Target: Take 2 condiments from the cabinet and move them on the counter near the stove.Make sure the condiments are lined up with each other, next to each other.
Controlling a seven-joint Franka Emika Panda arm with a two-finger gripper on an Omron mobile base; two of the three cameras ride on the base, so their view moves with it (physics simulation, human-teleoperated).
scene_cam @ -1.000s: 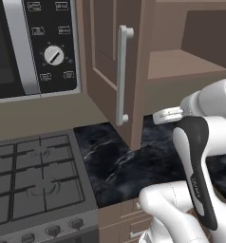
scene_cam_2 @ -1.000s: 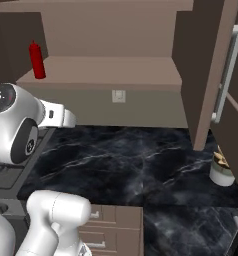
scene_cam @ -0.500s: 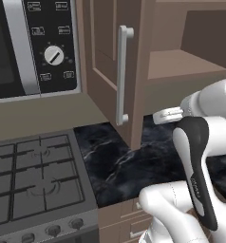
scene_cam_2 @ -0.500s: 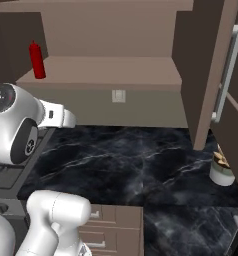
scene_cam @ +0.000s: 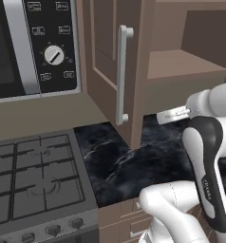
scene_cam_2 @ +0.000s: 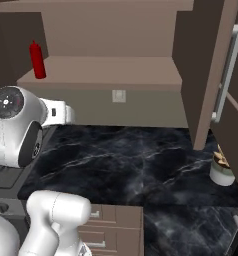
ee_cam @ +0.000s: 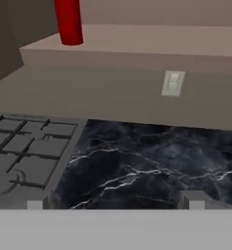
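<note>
A small red squeeze bottle (scene_cam_2: 38, 60), one of the condiments, stands upright at the left end of the open cabinet's brown shelf (scene_cam_2: 111, 70). In the hand view its lower body (ee_cam: 69, 22) shows at the top left, above and well beyond my gripper (ee_cam: 113, 202). The gripper is open, with its two fingertips (ee_cam: 35, 204) far apart and nothing between them. It looks over the black veined counter (ee_cam: 152, 161), with the stove (ee_cam: 25, 151) to its left. The cabinet door (scene_cam: 110, 61) stands open, its pale bar handle (scene_cam: 122, 73) facing out. The other condiment is out of view.
A microwave (scene_cam: 29, 42) hangs above the stove (scene_cam: 34, 175). A wall outlet (scene_cam_2: 119, 95) sits below the shelf. A small round jar (scene_cam_2: 222, 170) stands on the counter (scene_cam_2: 131, 160) at the right, under a second open door (scene_cam_2: 206, 75). Drawers (scene_cam_2: 111, 225) run below the counter edge.
</note>
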